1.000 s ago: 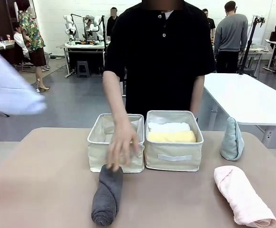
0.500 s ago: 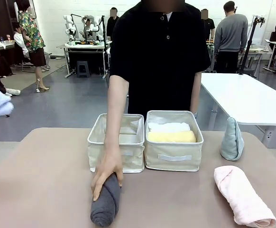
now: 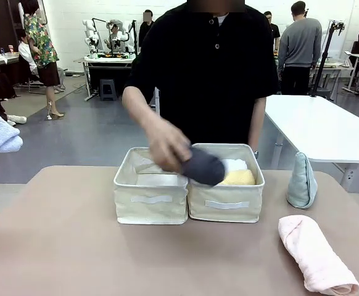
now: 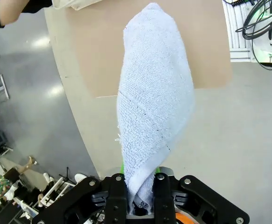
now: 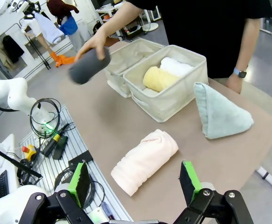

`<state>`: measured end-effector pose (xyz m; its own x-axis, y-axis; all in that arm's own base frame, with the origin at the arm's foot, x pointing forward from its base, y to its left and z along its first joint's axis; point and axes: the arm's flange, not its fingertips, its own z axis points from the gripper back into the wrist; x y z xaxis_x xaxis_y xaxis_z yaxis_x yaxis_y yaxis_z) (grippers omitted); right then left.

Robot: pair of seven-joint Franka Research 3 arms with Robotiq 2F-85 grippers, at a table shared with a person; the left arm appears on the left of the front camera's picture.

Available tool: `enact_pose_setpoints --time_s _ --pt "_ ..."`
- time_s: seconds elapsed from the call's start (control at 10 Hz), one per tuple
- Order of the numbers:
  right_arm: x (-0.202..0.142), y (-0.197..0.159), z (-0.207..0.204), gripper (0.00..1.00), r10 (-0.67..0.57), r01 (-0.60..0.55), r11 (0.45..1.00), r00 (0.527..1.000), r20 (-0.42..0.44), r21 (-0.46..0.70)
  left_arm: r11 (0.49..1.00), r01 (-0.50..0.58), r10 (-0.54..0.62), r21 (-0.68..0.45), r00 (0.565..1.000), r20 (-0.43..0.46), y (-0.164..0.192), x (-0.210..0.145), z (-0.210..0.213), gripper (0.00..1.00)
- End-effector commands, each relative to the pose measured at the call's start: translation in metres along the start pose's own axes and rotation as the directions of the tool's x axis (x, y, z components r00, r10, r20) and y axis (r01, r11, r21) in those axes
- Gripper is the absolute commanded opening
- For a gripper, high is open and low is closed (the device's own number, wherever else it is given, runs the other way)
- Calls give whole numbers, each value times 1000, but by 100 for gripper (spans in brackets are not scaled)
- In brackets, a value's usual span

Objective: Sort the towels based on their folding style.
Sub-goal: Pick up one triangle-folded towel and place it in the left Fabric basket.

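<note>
Grey roll [image 3: 203,166] is off the table [image 3: 62,234] now, up in the person's hand [image 3: 167,148] over the bins [image 3: 150,200], beside the yellow roll [image 3: 238,178]. Left gripper [image 4: 138,186] is clamped on the lavender towel [image 4: 154,98]. Right gripper [image 5: 134,179] hangs wide open above the pink roll [image 5: 145,160].

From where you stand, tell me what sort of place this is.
Likely a robotics lab or workshop: an emergency-stop button beside coiled cables, a white worktable, and people at benches behind.
</note>
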<state>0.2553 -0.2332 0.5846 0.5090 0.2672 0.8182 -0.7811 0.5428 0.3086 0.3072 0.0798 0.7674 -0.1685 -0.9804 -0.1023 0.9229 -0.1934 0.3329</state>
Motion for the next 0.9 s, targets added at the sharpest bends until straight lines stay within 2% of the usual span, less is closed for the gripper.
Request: enact_pose_setpoints --time_s 0.0,0.2,0.4,0.5,0.8 --pt "2 0 1 100 -6 5 1000 1000 16 6 1000 -6 6 21 1000 28 10 11 -3 16" --pt "2 0 1 100 -6 5 1000 1000 16 6 998 25 -30 56 996 80 58 75 -13 16" --pt "2 0 1 100 -6 5 1000 1000 16 6 994 88 -90 57 995 32 110 156 -30 16" --pt "2 0 1 100 -6 5 1000 1000 16 6 992 112 -115 50 992 55 130 188 -42 16" --pt "2 0 1 100 -6 5 1000 1000 16 6 997 68 -66 -21 994 85 162 250 -93 16"
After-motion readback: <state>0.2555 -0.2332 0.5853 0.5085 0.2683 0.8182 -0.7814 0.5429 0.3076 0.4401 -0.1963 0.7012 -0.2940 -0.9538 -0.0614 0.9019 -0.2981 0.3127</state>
